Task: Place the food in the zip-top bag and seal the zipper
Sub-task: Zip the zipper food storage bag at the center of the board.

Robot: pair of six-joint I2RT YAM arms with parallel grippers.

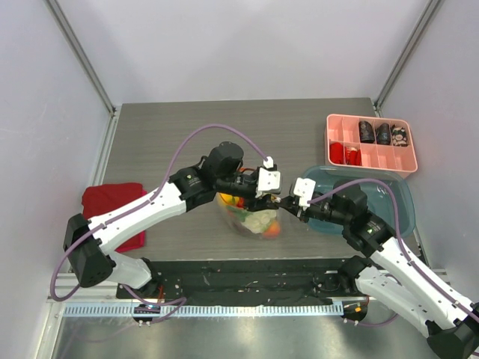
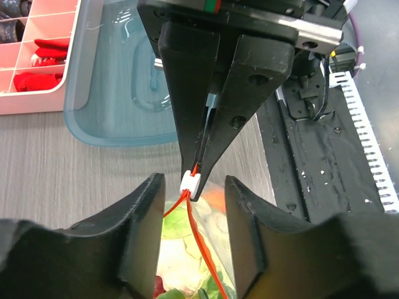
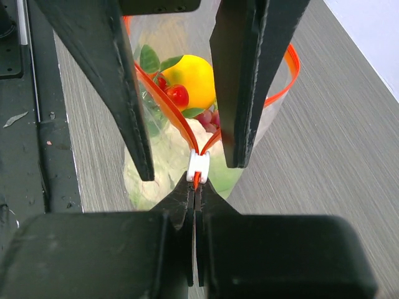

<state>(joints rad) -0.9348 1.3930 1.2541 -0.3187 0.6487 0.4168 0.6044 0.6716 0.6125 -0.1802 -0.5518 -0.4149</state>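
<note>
- Top external: left gripper (image 1: 271,198) and right gripper (image 1: 289,203) meet tip to tip over one corner of the zip-top bag (image 1: 251,224). The bag stands mouth-up, under the left jaws and just ahead of the right ones. The food (image 1: 271,228) shows through the clear wall, already inside. Jaw gaps are too small to read from here.
- Left wrist: own jaws stand apart, one finger either side of the white slider (image 2: 189,182) and neither touching it, so nothing is gripped. The right gripper comes in head-on from the far side, clenched on the end of the zipper (image 2: 202,249) just beyond the slider. From that pinch the orange strip runs back between the left fingers toward this wrist.
- Right wrist: own jaws are pressed tight on the zipper's end tab, with the slider touching their tips just ahead. Past the slider the two orange tracks split and curve wide round the bag mouth, which is unsealed. The lemon (image 3: 193,78), cherry tomatoes and green leaf sit below that opening. The left fingers hang either side of the slider.
- Judgement: the zipper's long axis runs straight away from the right jaws. The left arm is the one placed on the slider. The seal likely turns on it pinching the slider and drawing it along that axis while the right arm anchors the end.
</note>
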